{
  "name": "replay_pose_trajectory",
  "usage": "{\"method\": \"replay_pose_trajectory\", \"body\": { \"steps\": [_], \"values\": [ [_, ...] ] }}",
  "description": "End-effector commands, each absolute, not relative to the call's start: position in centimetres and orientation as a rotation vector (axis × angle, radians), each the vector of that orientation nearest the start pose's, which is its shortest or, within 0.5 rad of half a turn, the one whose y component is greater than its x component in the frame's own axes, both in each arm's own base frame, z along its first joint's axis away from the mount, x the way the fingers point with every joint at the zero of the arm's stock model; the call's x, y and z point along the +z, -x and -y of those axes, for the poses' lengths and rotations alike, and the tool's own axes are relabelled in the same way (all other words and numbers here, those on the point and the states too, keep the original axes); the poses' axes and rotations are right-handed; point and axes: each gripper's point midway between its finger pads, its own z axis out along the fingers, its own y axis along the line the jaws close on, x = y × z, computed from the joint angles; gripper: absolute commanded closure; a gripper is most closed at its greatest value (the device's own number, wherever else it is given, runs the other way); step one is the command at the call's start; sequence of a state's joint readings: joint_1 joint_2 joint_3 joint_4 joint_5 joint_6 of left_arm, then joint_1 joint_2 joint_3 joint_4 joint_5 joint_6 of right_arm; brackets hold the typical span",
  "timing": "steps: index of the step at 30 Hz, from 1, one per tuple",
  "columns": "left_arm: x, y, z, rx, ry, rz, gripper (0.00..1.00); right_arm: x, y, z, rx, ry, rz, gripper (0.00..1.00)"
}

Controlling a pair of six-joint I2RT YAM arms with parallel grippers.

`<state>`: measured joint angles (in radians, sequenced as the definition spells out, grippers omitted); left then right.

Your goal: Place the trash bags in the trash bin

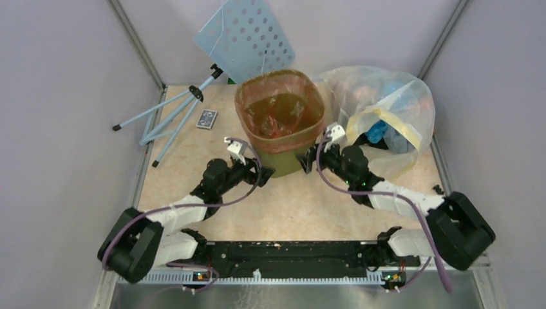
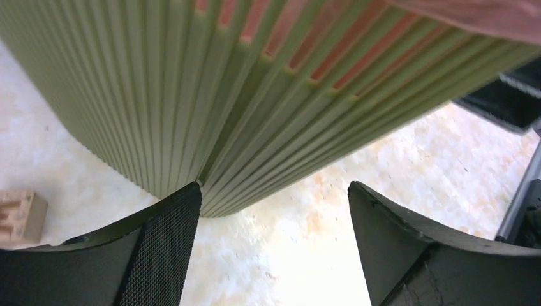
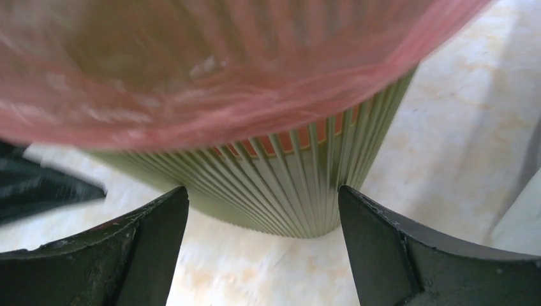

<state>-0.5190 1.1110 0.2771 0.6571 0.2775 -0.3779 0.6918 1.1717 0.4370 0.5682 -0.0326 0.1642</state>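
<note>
My left jaws stand wide open and hold nothing. The bin (image 2: 191, 95) fills the space ahead of them, its ribbed wall coming down to the tabletop (image 2: 306, 217) between the two tips. One tip sits right at the bin's bottom edge, though I cannot tell whether it touches. My right jaws are just as wide open and just as empty. The bin's (image 3: 287, 191) lower corner stands between them, with the bag's (image 3: 191, 76) turned-down hem hanging over the wall above.

From above, the bag (image 1: 278, 112) lines the bin (image 1: 286, 162), spread across its mouth and folded outward over the rim all round. My left jaws are at the bin's near-left corner and my right jaws at its near-right side, both low against the outer wall.

Only the top view shows the bag's inside. Both my wrists show orange through the bin's slits and a strip of bag (image 2: 497, 16) at the rim, but only my left wrist shows a wooden block (image 2: 19, 213) on the tabletop left of the bin. A clear bag (image 1: 386, 116) sits right of the bin.
</note>
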Motion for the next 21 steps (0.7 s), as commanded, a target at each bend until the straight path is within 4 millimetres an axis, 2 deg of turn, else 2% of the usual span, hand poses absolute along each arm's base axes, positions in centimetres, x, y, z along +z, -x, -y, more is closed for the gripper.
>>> {"method": "replay_pose_trajectory", "body": {
  "steps": [1, 4, 8, 9, 11, 15, 19, 21],
  "values": [
    [19.2, -31.3, 24.1, -0.837, -0.366, -1.571, 0.09, 22.8, -33.7, -26.3, 0.731, 0.350, -1.529, 0.14],
    [19.8, -32.6, 24.9, -0.853, -0.385, -1.575, 0.06, 23.0, -34.4, -25.8, 0.694, 0.328, -1.539, 0.14],
    [19.5, -32.0, 24.0, -0.828, -0.369, -1.607, 0.01, 22.8, -32.7, -23.7, 0.647, 0.317, -1.531, 0.13],
    [19.1, -31.6, 23.5, -0.812, -0.364, -1.629, 0.01, 22.2, -32.2, -23.1, 0.630, 0.323, -1.547, 0.13],
    [18.5, -30.8, 22.3, -0.774, -0.334, -1.669, 0.01, 22.4, -31.3, -21.3, 0.575, 0.297, -1.546, 0.12],
    [18.5, -28.7, 19.4, -0.725, -0.232, -1.648, 0.01, 21.1, -29.4, -18.3, 0.481, 0.276, -1.584, 0.09],
    [17.8, -27.1, 17.2, -0.696, -0.147, -1.641, 0.01, 20.5, -26.8, -16.9, 0.505, 0.285, -1.560, 0.09],
    [17.4, -26.6, 16.4, -0.674, -0.116, -1.650, 0.01, 19.8, -25.3, -16.9, 0.552, 0.300, -1.549, 0.09]
  ]
}}
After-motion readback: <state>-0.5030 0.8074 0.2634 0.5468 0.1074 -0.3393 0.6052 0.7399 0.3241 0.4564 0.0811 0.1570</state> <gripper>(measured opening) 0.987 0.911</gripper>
